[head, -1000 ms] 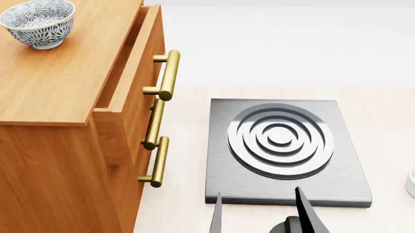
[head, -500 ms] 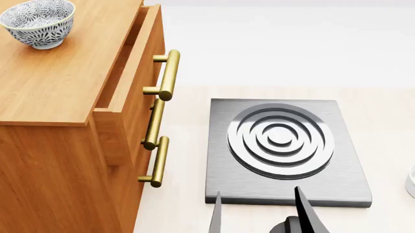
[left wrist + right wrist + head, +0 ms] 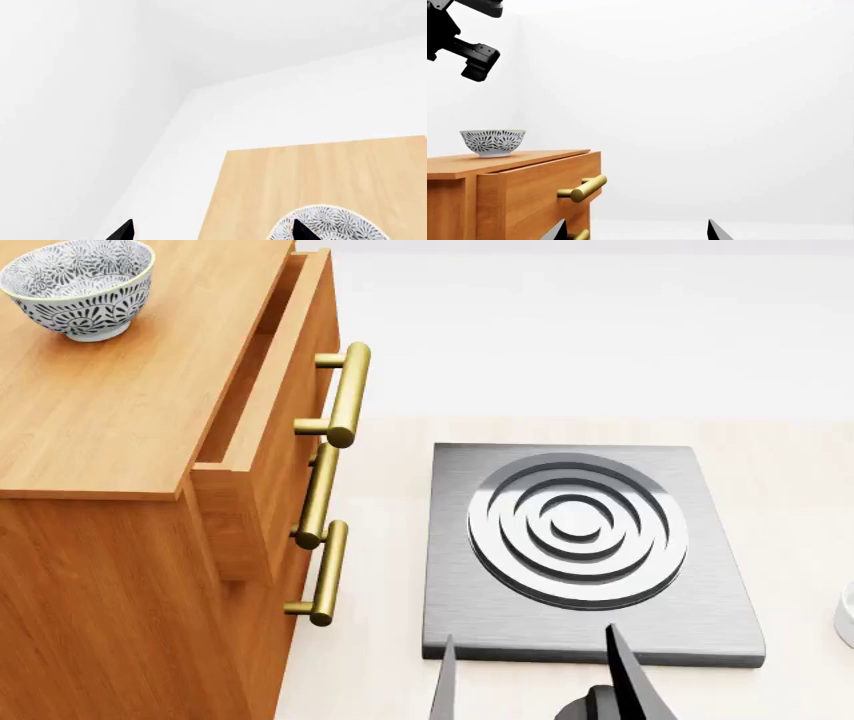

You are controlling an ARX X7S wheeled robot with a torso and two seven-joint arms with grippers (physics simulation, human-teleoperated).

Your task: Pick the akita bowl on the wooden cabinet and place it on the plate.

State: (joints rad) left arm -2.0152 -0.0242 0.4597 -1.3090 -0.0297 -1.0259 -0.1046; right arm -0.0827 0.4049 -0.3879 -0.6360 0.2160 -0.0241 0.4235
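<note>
On the far left corner of the wooden cabinet [image 3: 120, 410] top, as our head camera sees it, the akita bowl [image 3: 78, 285] stands upright with its mouth facing up; being round, it has no long axis to speak of, and its speckled wall tapers to a small foot resting on the wood. Our right wrist camera shows the same bowl [image 3: 492, 142] from the side, level on the cabinet [image 3: 514, 192], with part of our left arm [image 3: 460, 35] hanging dark above and well apart from it. Our left wrist camera looks down on the cabinet top [image 3: 320, 180] and catches the bowl's patterned rim [image 3: 330, 225] at the edge of view, one fingertip of the left gripper [image 3: 212, 231] lying over it; the two tips sit wide apart, holding nothing. Our right gripper [image 3: 534, 680] shows low in the head view with its fingers spread and nothing between them, just in front of the grey stove [image 3: 587, 550] with its ringed burner. The cabinet's top drawer [image 3: 274, 390] stands pulled partly out, its brass handles [image 3: 344, 395] jutting toward the stove. A sliver of a white object [image 3: 845, 615] shows at the right edge; we cannot tell what it is.
</note>
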